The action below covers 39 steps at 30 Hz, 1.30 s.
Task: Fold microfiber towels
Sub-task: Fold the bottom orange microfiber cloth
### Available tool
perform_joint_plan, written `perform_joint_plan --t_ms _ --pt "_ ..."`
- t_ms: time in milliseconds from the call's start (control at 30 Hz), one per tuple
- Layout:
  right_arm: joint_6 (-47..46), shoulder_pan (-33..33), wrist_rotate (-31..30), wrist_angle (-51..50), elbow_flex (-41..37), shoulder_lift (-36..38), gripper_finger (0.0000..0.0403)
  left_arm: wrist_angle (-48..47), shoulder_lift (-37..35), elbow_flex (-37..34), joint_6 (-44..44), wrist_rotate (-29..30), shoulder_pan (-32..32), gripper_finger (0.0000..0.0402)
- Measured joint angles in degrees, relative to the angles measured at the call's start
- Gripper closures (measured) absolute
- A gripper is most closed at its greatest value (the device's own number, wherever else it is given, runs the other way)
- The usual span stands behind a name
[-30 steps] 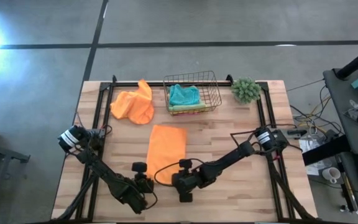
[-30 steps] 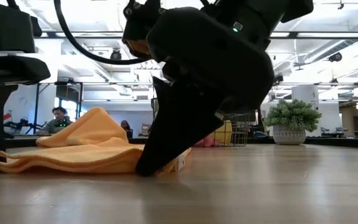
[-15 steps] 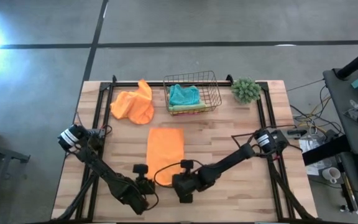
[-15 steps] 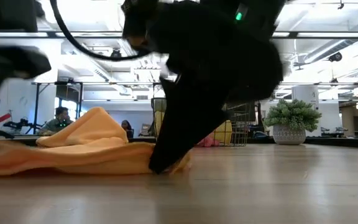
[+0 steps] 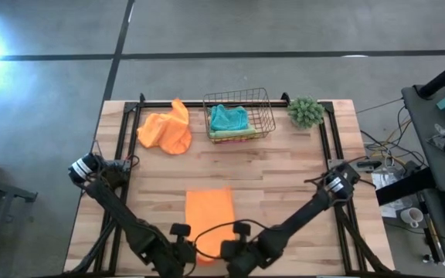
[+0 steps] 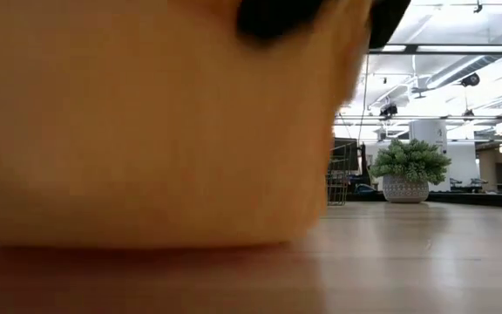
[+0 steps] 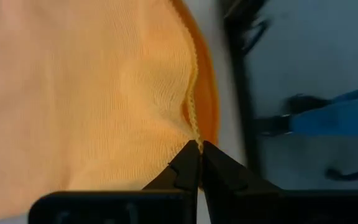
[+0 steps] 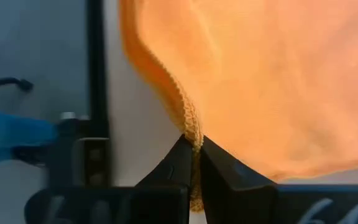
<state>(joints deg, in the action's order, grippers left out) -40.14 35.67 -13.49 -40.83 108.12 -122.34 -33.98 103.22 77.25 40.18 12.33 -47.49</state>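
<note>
open tabletop point(image 5: 276, 174) behind orange towel point(image 5: 208, 210)

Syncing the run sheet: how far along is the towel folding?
Done: folded towels sit stacked in the wire basket. In hand: left pincer and right pincer are each shut on the orange towel edge at the table's near side. Left: the crumpled orange towel.

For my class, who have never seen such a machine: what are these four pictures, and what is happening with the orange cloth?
Two dark robot arms work at a wooden table. One camera looks down from above, one sits at table height, one rides on each wrist. The left gripper and right gripper are each shut on an edge of the flat orange microfiber towel, which fills the table-height view. Farther back lie a crumpled orange towel, a wire basket holding a teal towel, and a small green plant.
</note>
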Motion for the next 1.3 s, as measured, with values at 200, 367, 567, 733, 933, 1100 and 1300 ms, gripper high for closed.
perform_joint_plan --t_ms 200,367,567,733,933,1100,1300 --pt "-5.72 2.60 -0.07 -5.83 6.90 0.17 0.0394 -0.08 -0.09 6.01 0.00 -5.04 -0.15 0.0401" --pt "-9.80 3.18 -1.14 -12.13 10.84 0.22 0.0394 -7.44 -0.15 10.48 0.07 -6.06 -0.15 0.0401" --pt "-10.25 0.68 -4.68 -17.78 11.58 0.22 0.0394 -21.42 -0.24 12.62 -0.03 -0.09 0.68 0.0401" --pt "-10.44 -3.16 -4.77 -18.96 7.75 0.22 0.0394 -26.37 -0.22 9.76 -0.02 1.67 3.42 0.0401" --pt "-11.07 -7.40 -4.66 -18.69 4.19 0.22 0.0394 -30.18 -0.20 6.18 -0.04 2.95 6.93 0.0401" --pt "-10.20 -10.04 -3.21 -17.90 1.39 0.31 0.0394 -30.28 -0.20 3.43 -0.73 2.98 9.41 0.0401" --pt "-8.80 -11.63 -1.95 -12.72 -1.75 0.31 0.0389 -30.56 -0.20 1.89 -1.98 2.74 10.95 0.0401"
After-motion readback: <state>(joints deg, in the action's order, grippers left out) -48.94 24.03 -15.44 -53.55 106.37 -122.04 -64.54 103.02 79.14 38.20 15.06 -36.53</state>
